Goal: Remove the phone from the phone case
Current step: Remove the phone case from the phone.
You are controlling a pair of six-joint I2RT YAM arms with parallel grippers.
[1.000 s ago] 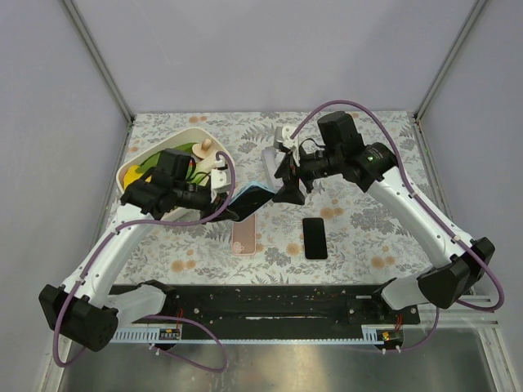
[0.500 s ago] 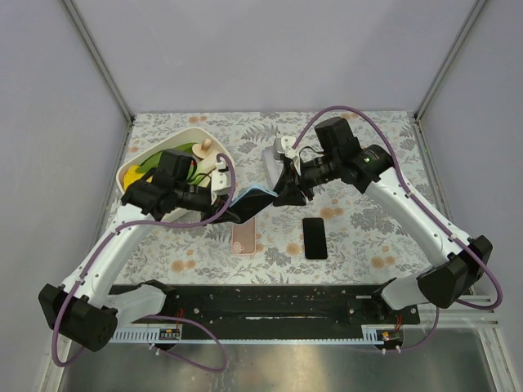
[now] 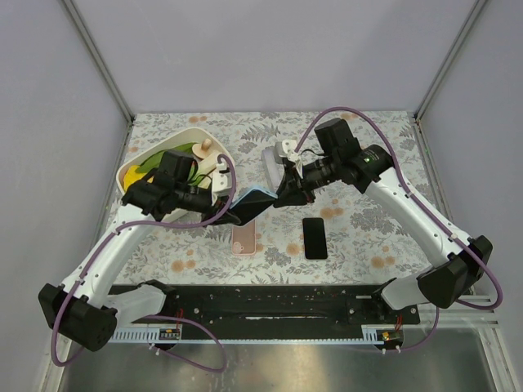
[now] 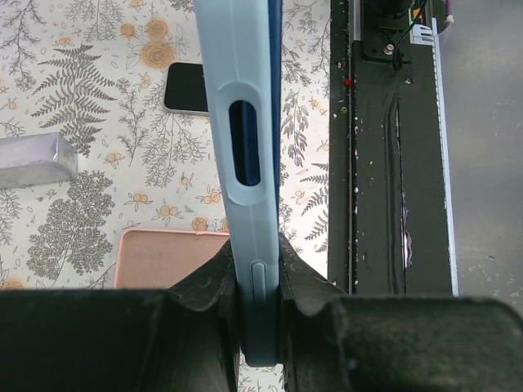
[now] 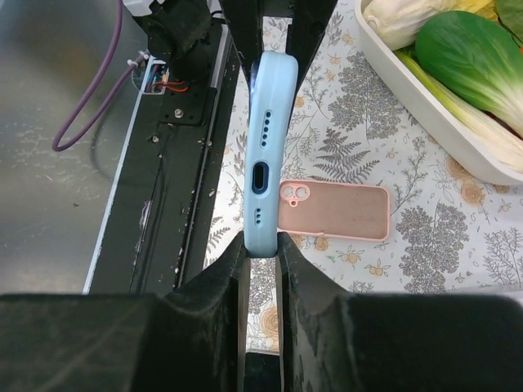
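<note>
Step in hand: two-arm grip set, extraction not begun. The blue phone case is held in the air over the middle of the desk, clear of the surface, between both arms. The left end effector is clamped across the case's thickness on a long side. The right end effector is pinched shut across its thickness at the port end. The phone shows only as a darker strip along one face, so it looks seated inside; I can't confirm more.

Orientation: the case is on edge, not flat. The long side edge with the button slot faces the left wrist camera, and the short end with the charging port faces the right wrist camera. From the top view the long axis seems to slant from near-left to far-right, roughly along the line between the end effectors; exact tilt is unclear. The darker face seems turned toward the near edge of the desk.

Next move, as a judgement: both pinches squeeze shell and phone together, so one arm must anchor while the other works the lip off a corner or pushes the phone out through the open face. A spare pink case and a black handset lie below, apart from all this.
</note>
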